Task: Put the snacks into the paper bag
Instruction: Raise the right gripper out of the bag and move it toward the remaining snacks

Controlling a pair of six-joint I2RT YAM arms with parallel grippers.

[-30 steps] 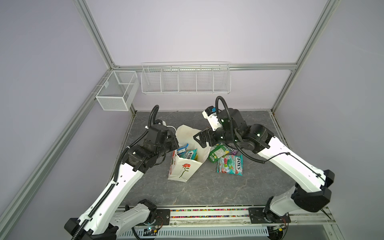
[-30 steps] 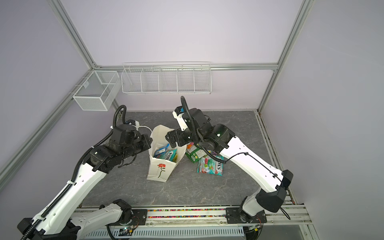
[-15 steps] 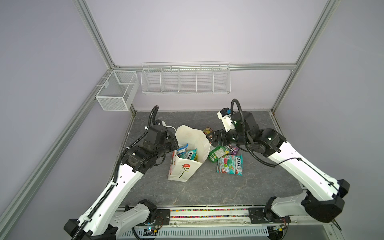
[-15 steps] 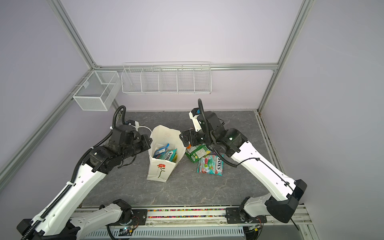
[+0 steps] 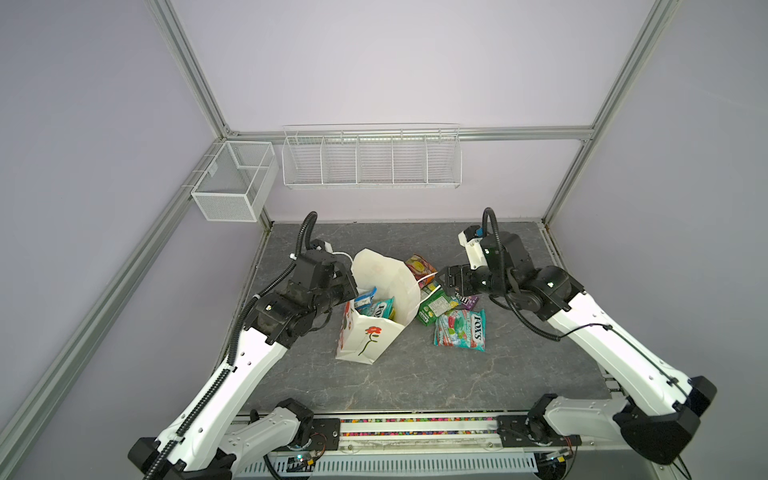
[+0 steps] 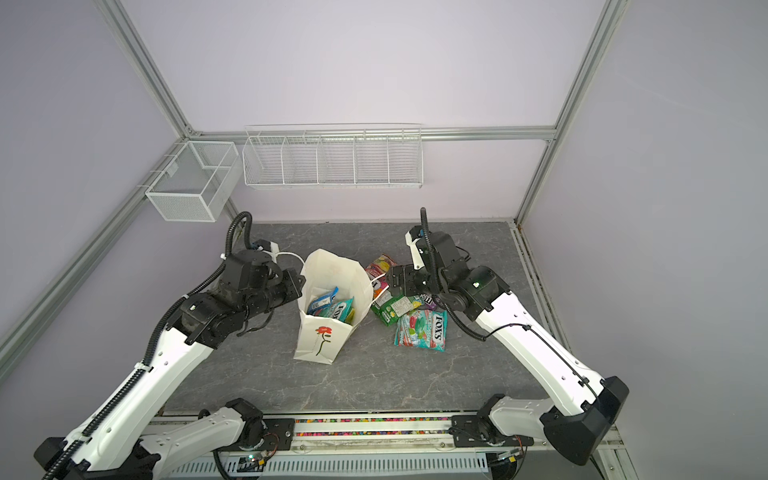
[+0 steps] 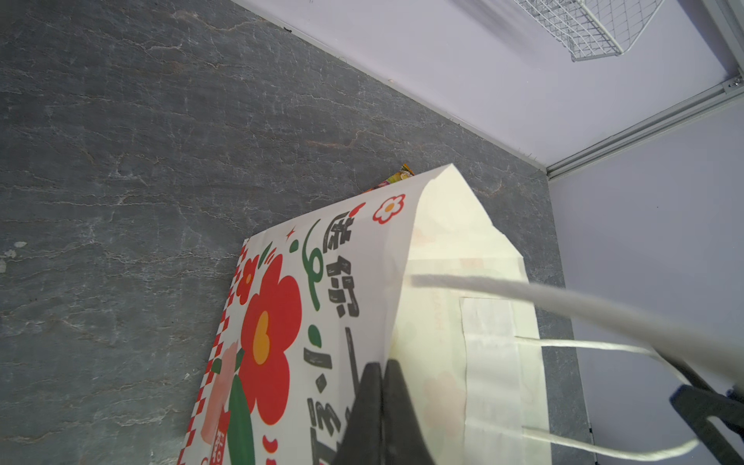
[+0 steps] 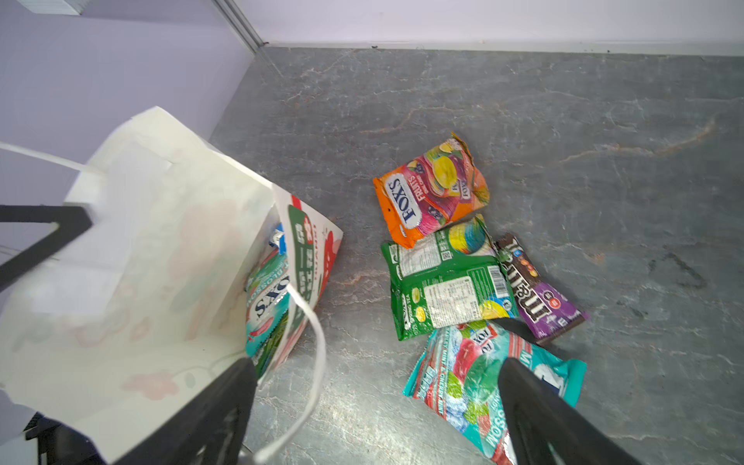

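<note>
Pinching the paper bag (image 5: 370, 340) that half-hides its snacks (image 5: 380, 309), left fingers (image 7: 376, 414) clamp; right fingers (image 8: 539, 406) gape empty.

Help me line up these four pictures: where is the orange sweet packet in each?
In a top view: orange packet just right of centre, beside the paper bag's right rim.
In a top view: orange packet at centre, same spot by the bag.
Left wrist: only its corner peeks from behind the bag.
Right wrist: in full, touching a green packet.
Shared landmark: the paper bag, in all four.
</note>
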